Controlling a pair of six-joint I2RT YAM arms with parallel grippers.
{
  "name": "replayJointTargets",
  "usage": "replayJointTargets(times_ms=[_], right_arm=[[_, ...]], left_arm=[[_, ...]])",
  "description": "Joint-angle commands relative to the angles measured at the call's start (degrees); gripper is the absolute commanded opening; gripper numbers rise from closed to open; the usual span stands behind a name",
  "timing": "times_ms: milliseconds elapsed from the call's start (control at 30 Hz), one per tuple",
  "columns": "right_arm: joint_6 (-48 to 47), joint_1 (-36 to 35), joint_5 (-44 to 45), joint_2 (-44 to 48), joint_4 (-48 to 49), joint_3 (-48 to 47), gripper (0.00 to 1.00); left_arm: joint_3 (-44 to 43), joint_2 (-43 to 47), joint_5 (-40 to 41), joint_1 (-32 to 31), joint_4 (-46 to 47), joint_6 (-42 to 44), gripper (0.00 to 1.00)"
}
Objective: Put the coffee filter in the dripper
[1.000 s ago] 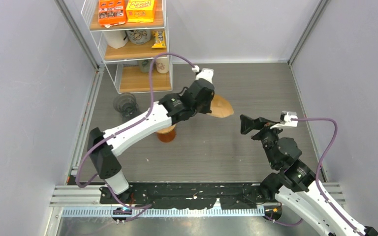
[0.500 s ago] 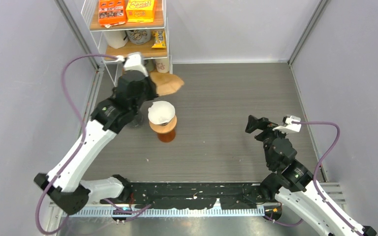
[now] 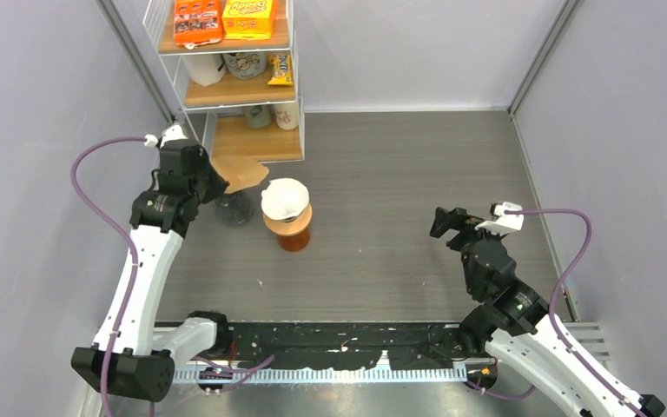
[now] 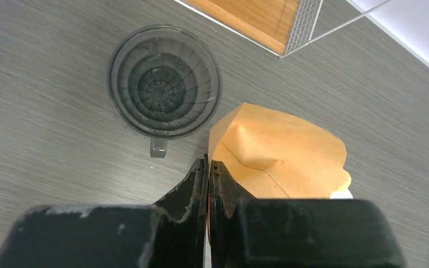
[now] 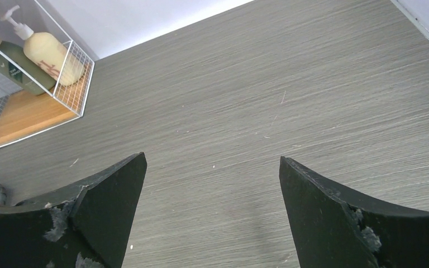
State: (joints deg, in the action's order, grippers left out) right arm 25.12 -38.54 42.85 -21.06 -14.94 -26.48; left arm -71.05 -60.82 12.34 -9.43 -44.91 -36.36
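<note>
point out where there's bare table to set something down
Widest bare table: between the white-topped cup and the right arm, back to the far wall. Also the near strip before the arm bases. Crowded: far left, where shelf rack, dripper, cup and the left arm holding the coffee filter bunch together.

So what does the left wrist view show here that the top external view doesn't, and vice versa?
Only the left wrist view shows the left jaws pressed shut on the edge of the brown coffee filter, and the ribbed, empty inside of the dark dripper. Only the top external view shows the white cone on a brown vessel beside the dripper, the right arm, and the snack boxes on the shelf. Both show the filter held near the dripper, not yet in it.
</note>
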Motion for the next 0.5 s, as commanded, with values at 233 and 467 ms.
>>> replayJointTargets(times_ms=[233,467], right_arm=[[-1.5,0.0,-0.2,-0.8,0.9,-2.3,0.95],[-1.6,0.0,0.2,-2.0,1.0,-2.3,0.96]], left_arm=[[0.3,-1.5,-2.4,6.9,1.6,-8.7,0.04],[1.8,-0.7,7.7,7.2,-2.0,-17.3,0.09]])
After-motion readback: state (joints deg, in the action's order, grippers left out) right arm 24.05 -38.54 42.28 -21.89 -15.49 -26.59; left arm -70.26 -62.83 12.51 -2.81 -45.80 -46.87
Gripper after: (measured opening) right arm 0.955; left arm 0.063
